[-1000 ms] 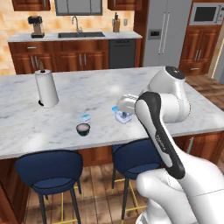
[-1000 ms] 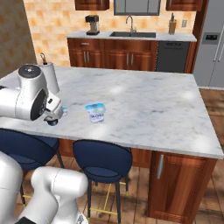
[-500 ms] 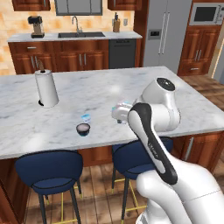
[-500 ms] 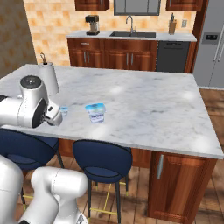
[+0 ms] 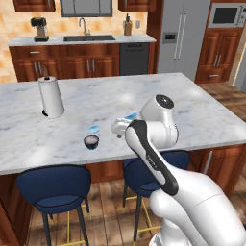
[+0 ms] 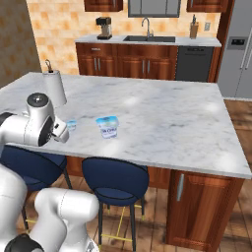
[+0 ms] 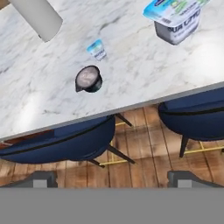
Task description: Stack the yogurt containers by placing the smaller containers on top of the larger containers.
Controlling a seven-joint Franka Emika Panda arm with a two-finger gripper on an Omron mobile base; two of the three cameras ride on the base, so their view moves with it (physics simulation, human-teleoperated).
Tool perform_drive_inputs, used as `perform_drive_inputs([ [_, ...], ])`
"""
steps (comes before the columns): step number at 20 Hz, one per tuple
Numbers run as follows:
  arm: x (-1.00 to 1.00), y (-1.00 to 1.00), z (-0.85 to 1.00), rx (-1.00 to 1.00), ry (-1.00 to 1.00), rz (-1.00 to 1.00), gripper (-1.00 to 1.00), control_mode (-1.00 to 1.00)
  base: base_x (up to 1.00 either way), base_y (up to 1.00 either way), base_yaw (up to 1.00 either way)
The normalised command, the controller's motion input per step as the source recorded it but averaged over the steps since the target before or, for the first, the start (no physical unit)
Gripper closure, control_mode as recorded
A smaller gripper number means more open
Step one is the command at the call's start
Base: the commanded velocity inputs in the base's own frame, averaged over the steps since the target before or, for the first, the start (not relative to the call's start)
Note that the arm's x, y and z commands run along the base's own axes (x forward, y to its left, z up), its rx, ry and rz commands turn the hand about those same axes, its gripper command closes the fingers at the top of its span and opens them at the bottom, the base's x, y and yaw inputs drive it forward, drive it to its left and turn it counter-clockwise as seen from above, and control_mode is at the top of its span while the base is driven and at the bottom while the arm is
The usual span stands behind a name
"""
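Observation:
The larger container, a squarish white tub (image 7: 175,19) with a light-blue lid, stands on the marble island; its lid (image 5: 130,116) peeks out behind my arm, and the tub (image 6: 108,126) stands in plain sight from the right. Left of it are the smaller containers: a dark round cup (image 7: 89,79) (image 5: 91,141) near the counter's front edge, and a tiny white cup (image 7: 96,49) (image 5: 94,129) (image 6: 72,125) with a blue top just behind it. My gripper (image 7: 113,178) (image 5: 117,128) hovers above the front edge between tub and cups, open and empty.
A tall white paper towel roll (image 5: 50,97) (image 6: 55,88) (image 7: 37,15) stands at the island's left. Two blue stools (image 7: 57,144) (image 7: 194,118) sit under the counter's front edge (image 7: 131,107). Bare marble spreads to the right of the tub.
My arm has folded lower and the hand has slid a little left, from beside the tub toward the small cups. The containers have not moved. The jaws stay wide.

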Motion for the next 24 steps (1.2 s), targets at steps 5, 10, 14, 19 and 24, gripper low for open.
perform_drive_inputs([
  [5, 0.39, 0.13, -0.08, 0.06, 0.00, 0.00, -1.00, -1.00, 0.00, 0.00, 0.00],
  [10, 0.40, 0.17, -0.14, 0.03, 0.00, 0.00, -1.00, -1.00, 0.00, 0.00, 0.00],
  [14, 0.43, 0.23, -0.29, 0.00, 0.01, 0.00, -1.00, -1.00, 0.00, 0.00, 0.00],
  [19, 0.42, 0.17, -0.31, 0.00, 0.00, 0.00, -1.00, -1.00, 0.00, 0.00, 0.00],
  [24, 0.27, 0.03, -0.22, 0.00, 0.00, 0.00, -1.00, -1.00, 0.00, 0.00, 0.00],
])
